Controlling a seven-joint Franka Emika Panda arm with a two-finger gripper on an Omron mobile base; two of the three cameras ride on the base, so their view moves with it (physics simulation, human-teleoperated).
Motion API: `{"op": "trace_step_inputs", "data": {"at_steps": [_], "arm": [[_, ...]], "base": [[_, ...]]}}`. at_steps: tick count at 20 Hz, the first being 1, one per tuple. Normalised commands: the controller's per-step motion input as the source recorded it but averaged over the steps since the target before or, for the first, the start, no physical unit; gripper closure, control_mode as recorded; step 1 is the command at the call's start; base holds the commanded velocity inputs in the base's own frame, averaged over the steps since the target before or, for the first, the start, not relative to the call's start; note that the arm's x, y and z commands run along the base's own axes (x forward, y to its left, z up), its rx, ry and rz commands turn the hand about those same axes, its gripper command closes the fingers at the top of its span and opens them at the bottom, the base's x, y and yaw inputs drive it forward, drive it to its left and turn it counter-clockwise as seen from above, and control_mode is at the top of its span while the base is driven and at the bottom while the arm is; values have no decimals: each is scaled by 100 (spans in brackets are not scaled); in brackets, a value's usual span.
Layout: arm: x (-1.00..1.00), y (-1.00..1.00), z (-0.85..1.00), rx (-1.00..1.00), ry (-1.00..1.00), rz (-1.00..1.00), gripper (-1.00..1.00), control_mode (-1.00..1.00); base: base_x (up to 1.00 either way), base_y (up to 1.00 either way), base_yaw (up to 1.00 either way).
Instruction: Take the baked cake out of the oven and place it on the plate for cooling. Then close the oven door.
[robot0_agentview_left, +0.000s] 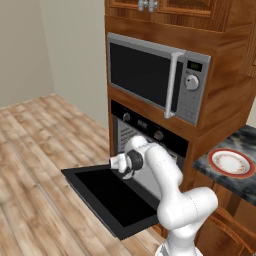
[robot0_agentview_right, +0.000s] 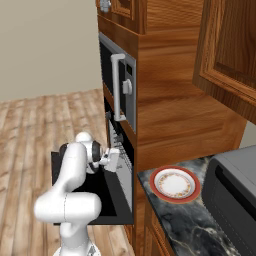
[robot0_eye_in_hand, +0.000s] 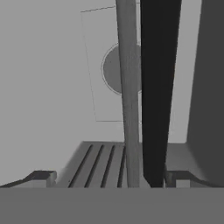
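Oven door (robot0_agentview_left: 107, 197) is down, lying flat and open below the gripper; the oven (robot0_agentview_left: 150, 131) cavity is open straight ahead of it. Gripper (robot0_agentview_right: 114, 159) sits at the mouth of the cavity, above the inner edge of the dropped door, pointing in. From the hand view the two finger tips (robot0_eye_in_hand: 41, 177) stand well apart at the bottom corners, nothing between them: jaws wide, empty. Ahead of the fingers: grey cavity walls, a round fan disc on the back wall, slatted floor or rack bars just beyond the tips. A dark flat slab (robot0_eye_in_hand: 159, 87) seen edge-on, with a lighter grey strip beside it, runs through the middle of that view, slightly toward the right finger; the camera appears rolled, so I judge this is the baking tray or rack edge, horizontal in the room. The baked cake cannot be made out in any view; presumably on that tray, deeper in than the gripper and hidden by the edge-on angle. Key relation: target lies forward along the gripper's own axis, inside the cavity, so the next move is a straight reach in, with the hand kept clear of the slab. The plate (robot0_agentview_right: 173, 183) rests on the dark stone counter (robot0_agentview_right: 175, 220), off to the gripper's right, well apart. Plate is bare.
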Motion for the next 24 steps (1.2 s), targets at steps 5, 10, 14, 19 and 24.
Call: {"op": "trace_step_inputs", "data": {"at_steps": [5, 10, 14, 19, 24], "arm": [[38, -22, -33, 0, 1, 0, -100, -100], [22, -27, -16, 0, 0, 0, -100, -100], [22, -28, -22, 0, 0, 0, -100, -100], [22, -19, -27, 0, 0, 0, 100, -100], [6, -6, -28, 1, 6, 0, 100, -100]], "base": [[0, 0, 0], [0, 0, 0], [0, 0, 0], [0, 0, 0], [0, 0, 0]]}}
